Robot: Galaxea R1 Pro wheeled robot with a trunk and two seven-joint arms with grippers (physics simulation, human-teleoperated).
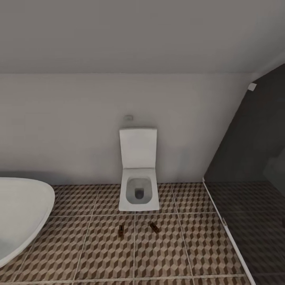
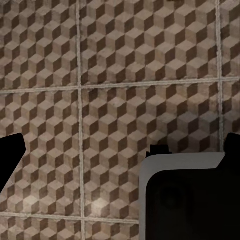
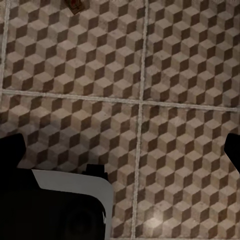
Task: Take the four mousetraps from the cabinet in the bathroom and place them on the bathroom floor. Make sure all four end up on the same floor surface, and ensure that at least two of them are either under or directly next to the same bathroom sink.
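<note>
Two mousetraps (image 1: pixel 120 230) (image 1: pixel 154 227) lie on the bathroom floor (image 1: pixel 158 253) before the toilet (image 1: pixel 138 190); my grippers look spread and empty, so I judge fetching more comes next.

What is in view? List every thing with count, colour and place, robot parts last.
Mousetraps: two, dark brown, on the floor in front of the toilet, one left of a grout line, one right of it.
Toilet: one, white, lid up, against the far wall.
Bathtub: one, white, at the left.
Floor: brown, beige and white cube tiles.
Glass screen: one, dark, at the right.
Wall button: one, white, above the toilet.
Fingers: black tips, left arm's, right arm's, spread wide over the floor.
</note>
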